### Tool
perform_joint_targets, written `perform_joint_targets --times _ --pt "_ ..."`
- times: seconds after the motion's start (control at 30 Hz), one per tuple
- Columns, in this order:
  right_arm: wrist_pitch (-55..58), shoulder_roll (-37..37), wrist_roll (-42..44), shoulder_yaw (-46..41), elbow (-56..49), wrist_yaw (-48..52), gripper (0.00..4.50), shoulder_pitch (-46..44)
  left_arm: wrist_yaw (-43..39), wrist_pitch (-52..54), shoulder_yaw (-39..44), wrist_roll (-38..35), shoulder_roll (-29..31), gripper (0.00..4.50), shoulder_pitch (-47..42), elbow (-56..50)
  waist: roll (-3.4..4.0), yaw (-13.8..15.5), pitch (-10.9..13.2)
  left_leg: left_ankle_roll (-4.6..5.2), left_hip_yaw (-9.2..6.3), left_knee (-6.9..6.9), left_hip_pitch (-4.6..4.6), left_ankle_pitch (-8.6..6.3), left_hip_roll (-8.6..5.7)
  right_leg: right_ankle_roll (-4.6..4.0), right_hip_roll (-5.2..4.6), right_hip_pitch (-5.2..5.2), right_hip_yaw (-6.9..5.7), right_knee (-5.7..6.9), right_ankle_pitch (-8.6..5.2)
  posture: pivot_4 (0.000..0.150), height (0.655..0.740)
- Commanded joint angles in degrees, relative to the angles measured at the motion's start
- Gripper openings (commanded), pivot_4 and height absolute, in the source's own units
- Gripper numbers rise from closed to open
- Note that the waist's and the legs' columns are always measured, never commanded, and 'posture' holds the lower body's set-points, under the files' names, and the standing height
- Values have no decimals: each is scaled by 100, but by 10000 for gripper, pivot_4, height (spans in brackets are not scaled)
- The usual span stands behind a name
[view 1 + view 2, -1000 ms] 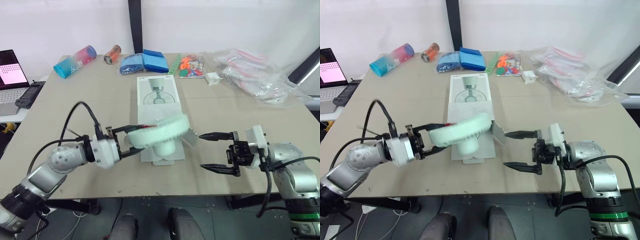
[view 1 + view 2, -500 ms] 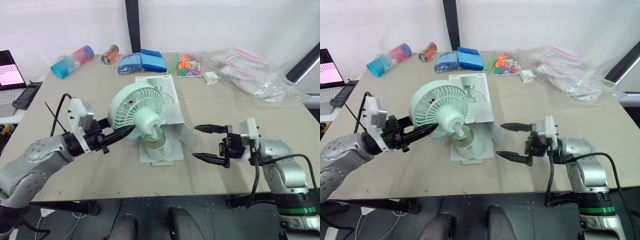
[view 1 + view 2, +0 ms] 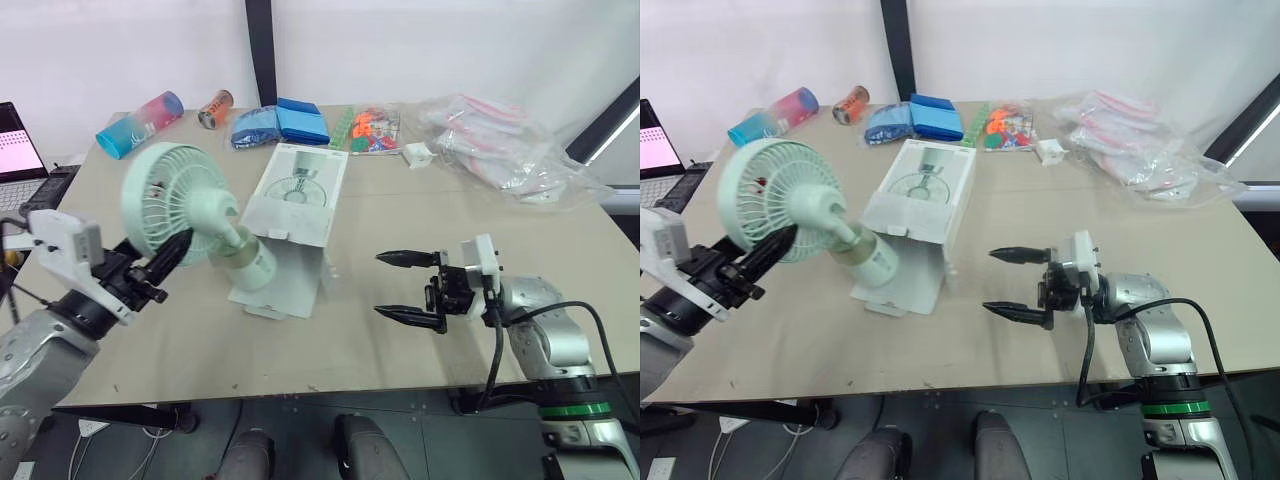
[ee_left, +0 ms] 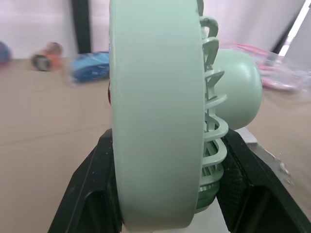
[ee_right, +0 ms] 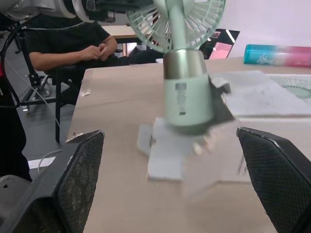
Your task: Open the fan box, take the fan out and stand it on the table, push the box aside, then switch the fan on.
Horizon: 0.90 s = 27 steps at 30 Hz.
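Observation:
A mint-green fan [image 3: 165, 205] is held up over the table's left side, and my left gripper [image 3: 168, 258] is shut on the rim of its round head [image 4: 160, 121]. Its cylinder base [image 3: 250, 263] slants down to the open near end of the white fan box [image 3: 295, 200]. The box lies skewed, with that end towards the left. Whether the base is clear of the box flaps I cannot tell. To the right of the box, above the table, my right gripper [image 3: 382, 285] is open, its pads [image 5: 82, 179] wide apart and facing the fan [image 5: 187, 92].
Along the far edge lie a pink-blue bottle [image 3: 140, 122], a can [image 3: 212, 108], blue packets [image 3: 285, 122], a colourful packet [image 3: 370, 128] and clear plastic bags [image 3: 505, 150]. A laptop [image 3: 15, 140] stands off the left edge. A person [image 5: 82, 43] sits off the table's left side.
My left arm has swung the fan up and to the left, out from over the box. The box was dragged and turned with it. My right gripper edged left and stayed open.

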Motion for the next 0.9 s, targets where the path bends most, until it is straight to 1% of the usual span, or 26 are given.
perform_joint_targets --times 0.03,0.13,0.23,0.43,0.67,0.9 --pt "-35 11 68 -23 -23 136 44926 -121 461 -120 652 93 -162 19038 53 -319 -2 2 -1 -1 2 0 0 -1 0 0 0 0 1 0 0 1500 7400" --pt "-66 42 33 1 29 164 44926 -121 533 -73 752 230 -229 19038 150 -267 -7 3 -4 -1 2 0 0 -1 0 0 1 0 2 0 0 1500 7400" --pt "-94 52 2 32 29 197 44926 -101 452 -48 968 383 -293 19038 239 7 -9 3 -4 -2 3 0 1 -1 0 0 2 1 2 -1 0 1500 7400" --pt "-127 68 -31 29 -30 125 44926 -58 -206 98 1231 363 -99 19038 295 680 -10 -4 -4 -3 8 -1 4 -3 6 -1 11 1 7 -1 -1 1500 7400" --pt "-147 61 -56 4 -100 27 44926 18 -694 378 1174 343 227 19038 -183 1303 -25 -2 -7 -3 9 -1 4 -4 5 -1 11 1 11 -2 -1 1500 7400" --pt "-142 97 -64 27 -222 -91 44926 109 -940 586 883 789 234 19038 -541 1687 -27 -3 -7 -13 10 -1 5 -12 10 -1 14 0 11 -2 -1 1500 7400"
